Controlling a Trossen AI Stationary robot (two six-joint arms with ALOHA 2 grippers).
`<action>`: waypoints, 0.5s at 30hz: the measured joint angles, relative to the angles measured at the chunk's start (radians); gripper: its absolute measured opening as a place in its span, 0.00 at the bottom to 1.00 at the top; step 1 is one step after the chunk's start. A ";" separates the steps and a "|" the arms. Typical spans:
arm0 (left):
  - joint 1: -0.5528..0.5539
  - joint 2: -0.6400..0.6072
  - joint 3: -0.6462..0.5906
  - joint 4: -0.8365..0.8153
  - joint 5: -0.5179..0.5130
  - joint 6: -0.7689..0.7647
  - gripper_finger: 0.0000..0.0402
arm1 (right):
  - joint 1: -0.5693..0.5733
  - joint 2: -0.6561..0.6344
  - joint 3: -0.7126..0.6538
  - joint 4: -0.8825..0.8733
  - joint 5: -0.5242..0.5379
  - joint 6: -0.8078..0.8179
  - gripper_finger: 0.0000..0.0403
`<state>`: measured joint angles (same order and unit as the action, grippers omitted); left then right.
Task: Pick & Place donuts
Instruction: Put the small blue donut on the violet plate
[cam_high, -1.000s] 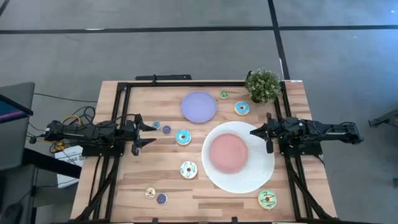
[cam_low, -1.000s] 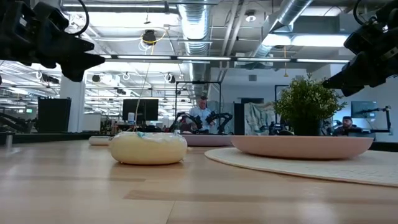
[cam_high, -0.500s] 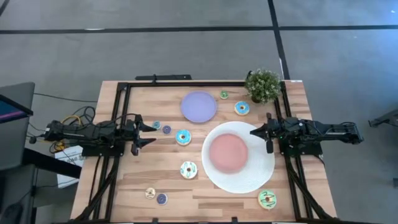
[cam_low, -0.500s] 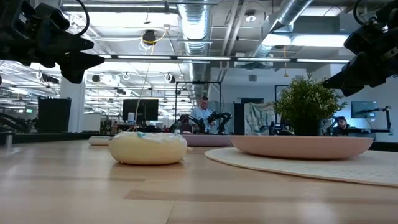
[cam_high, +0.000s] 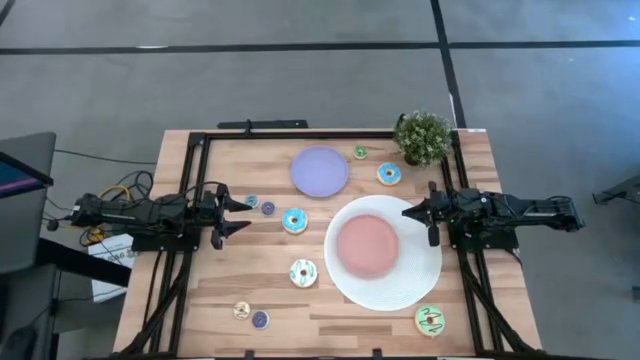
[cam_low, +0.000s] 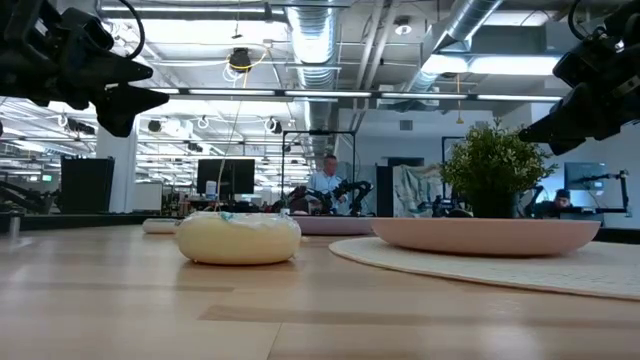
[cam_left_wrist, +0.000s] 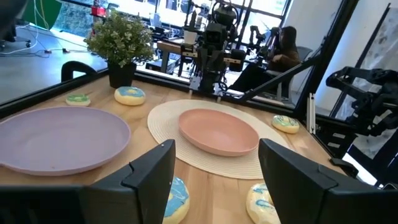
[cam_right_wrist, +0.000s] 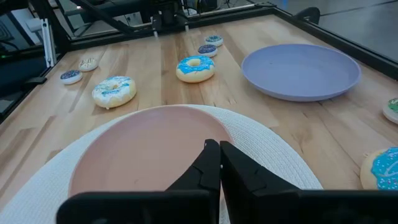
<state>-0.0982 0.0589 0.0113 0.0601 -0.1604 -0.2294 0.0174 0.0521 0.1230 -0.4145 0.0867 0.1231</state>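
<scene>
Wood worktop (cam_high: 200, 290) w/ black frame. On it: lavender plate (cam_high: 319, 171) at far edge, pink plate on big round white placemat, potted plant (cam_high: 423, 138) in far right corner, donuts scattered: blue donut (cam_high: 294, 220), cream donut (cam_high: 303, 272), striped donut (cam_high: 431, 320), blue donut by plant (cam_high: 389, 174), several tiny ones.

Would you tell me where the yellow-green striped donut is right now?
In the high view the yellow-green striped donut lies at the table's bottom right corner, just off the big white placemat's rim.

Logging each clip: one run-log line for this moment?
left gripper: open, idle, table's left | right gripper: shut, over white placemat | iced toy donuts: unplaced
</scene>
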 joint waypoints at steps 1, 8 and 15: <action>0.000 0.000 0.000 0.000 0.002 0.003 0.56 | 0.000 0.000 0.000 0.000 0.000 0.000 0.00; 0.000 0.000 0.000 -0.001 -0.025 0.010 0.56 | 0.000 0.000 0.000 0.000 0.000 0.000 0.00; 0.000 0.000 0.000 0.007 -0.034 0.034 0.56 | 0.000 0.000 0.000 0.000 0.000 0.000 0.00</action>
<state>-0.0982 0.0589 0.0113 0.0674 -0.1948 -0.1954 0.0177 0.0524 0.1230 -0.4145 0.0864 0.1233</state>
